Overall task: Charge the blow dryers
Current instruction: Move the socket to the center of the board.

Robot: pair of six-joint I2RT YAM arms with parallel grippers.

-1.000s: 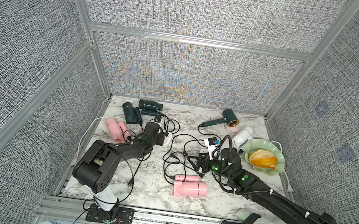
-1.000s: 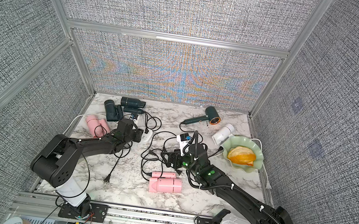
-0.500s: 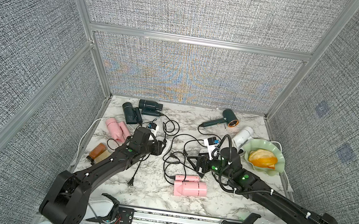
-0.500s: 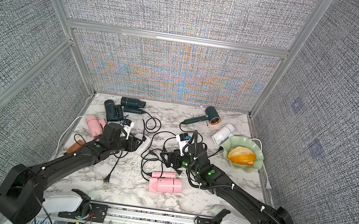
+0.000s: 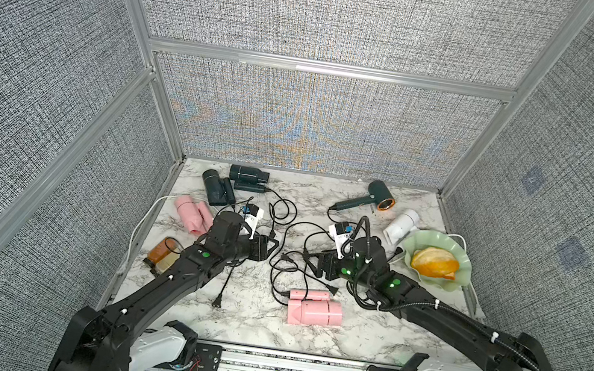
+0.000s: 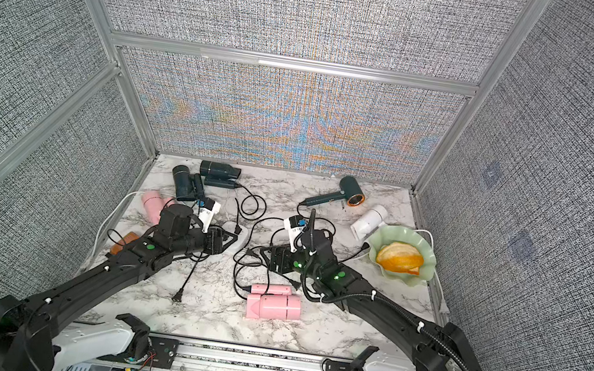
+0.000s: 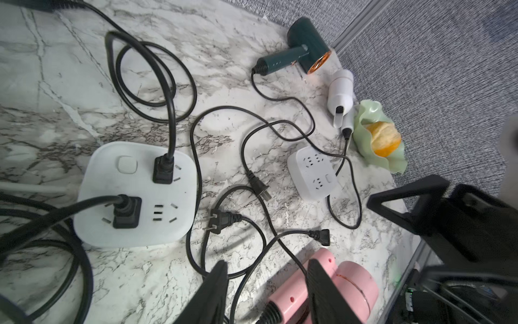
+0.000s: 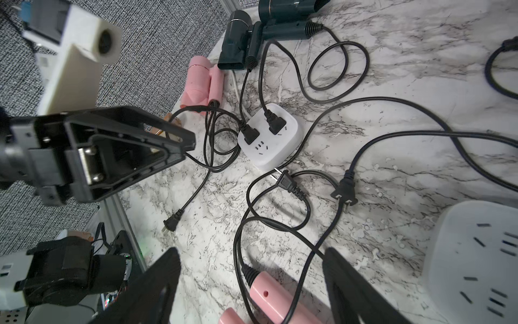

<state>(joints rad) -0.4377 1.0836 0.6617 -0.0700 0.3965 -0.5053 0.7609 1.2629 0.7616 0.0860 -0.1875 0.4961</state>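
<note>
Six blow dryers lie on the marble table. Two dark teal ones [image 5: 249, 176] [image 5: 218, 188] and a pink one [image 5: 191, 213] are at the back left. A copper-ringed green one [image 5: 372, 199] and a white one [image 5: 402, 225] are at the back right. Another pink one [image 5: 313, 309] lies front centre. My left gripper [image 5: 273, 249] is open and holds nothing; a black cord lies beneath it, with a white power strip [image 7: 134, 193] just ahead carrying two plugs. My right gripper [image 5: 308, 270] faces it, open and low over the pink dryer's handle [image 8: 269, 297]. Loose plugs [image 7: 218, 220] [image 7: 259, 188] lie between the strips.
A second white power strip [image 7: 312, 172] with free sockets sits near a green dish [image 5: 463, 257] of orange slices at the right edge. An amber bottle [image 5: 161, 254] lies at the left edge. Tangled black cords [image 5: 287, 268] cover the middle. Fabric walls close three sides.
My left arm has stretched out and its gripper has stayed near the power strip with the two plugs, uncovering the amber bottle. The right arm has stayed in place.
</note>
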